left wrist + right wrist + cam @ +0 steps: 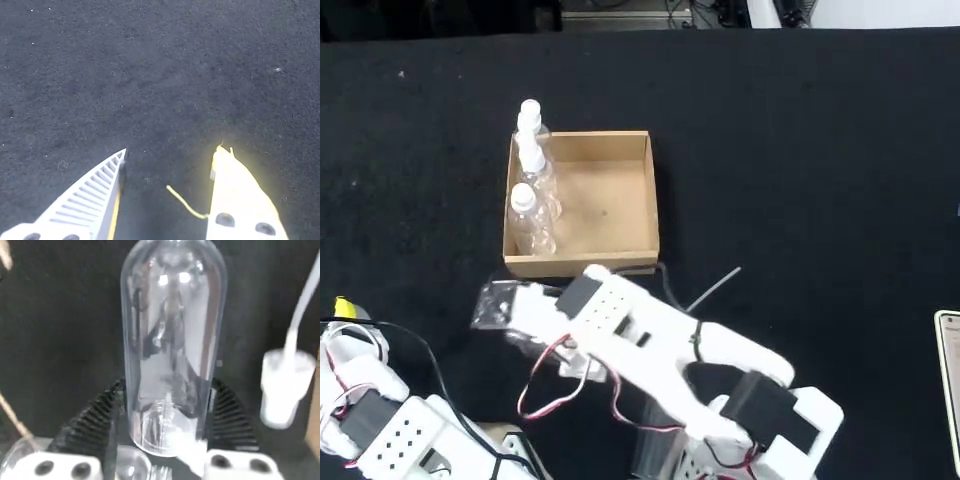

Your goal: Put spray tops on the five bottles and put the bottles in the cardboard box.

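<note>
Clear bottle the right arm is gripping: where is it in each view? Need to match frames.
High view: clear bottle at the arm's tip, in front of the cardboard box's left front corner.
Right wrist view: centre, between the right gripper's jaws.
Left wrist view: black table beyond the left gripper's open jaws.
Shared landmark: spray top's white tube, high view and right wrist view.

High view: even light from above; the black table (820,150) swallows it, the white arm (660,340) shows pale; bright strip at 1 o'clock.
Shadows: soft and faint under the arm.
Left wrist view: table dim grey; yellow finger (242,200) at 5 o'clock glows.
Right wrist view: two glare spots on the bottle (172,340) at 12 o'clock; spray top (282,390) at 3 o'clock washed white.
</note>
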Controlling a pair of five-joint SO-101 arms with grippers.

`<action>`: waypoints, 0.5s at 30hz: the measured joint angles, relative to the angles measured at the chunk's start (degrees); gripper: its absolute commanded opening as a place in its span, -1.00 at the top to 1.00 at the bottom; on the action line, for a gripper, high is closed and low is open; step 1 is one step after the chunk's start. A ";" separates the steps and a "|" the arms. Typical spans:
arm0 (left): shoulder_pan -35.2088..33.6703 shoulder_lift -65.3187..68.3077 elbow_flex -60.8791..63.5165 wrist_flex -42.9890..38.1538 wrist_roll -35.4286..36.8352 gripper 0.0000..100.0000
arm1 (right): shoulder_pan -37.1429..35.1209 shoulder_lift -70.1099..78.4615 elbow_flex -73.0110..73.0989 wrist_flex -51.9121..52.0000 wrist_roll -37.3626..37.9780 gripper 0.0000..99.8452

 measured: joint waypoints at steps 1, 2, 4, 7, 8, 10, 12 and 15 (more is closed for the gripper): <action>0.09 0.00 0.00 0.00 0.00 0.51 | 1.23 -1.49 0.00 2.02 -0.44 0.71; 0.09 0.00 0.00 0.00 0.00 0.51 | 2.55 -3.52 0.00 3.78 -0.70 0.71; 0.09 0.00 0.00 0.00 0.00 0.51 | 5.10 -7.82 0.00 7.30 -0.79 0.71; 0.09 0.00 0.00 0.00 0.00 0.51 | 10.20 -14.07 0.00 12.04 -0.79 0.71; 0.09 0.00 0.00 0.00 0.00 0.51 | 12.13 -16.00 0.00 13.71 -0.79 0.71; 0.09 0.00 0.00 0.00 0.00 0.51 | 16.26 -19.08 0.00 17.05 -0.53 0.71; -0.18 0.00 0.00 0.00 0.00 0.51 | 21.01 -21.63 0.00 20.04 1.32 0.71; -0.26 0.00 0.00 0.00 0.00 0.51 | 30.07 -23.91 0.00 23.21 4.31 0.72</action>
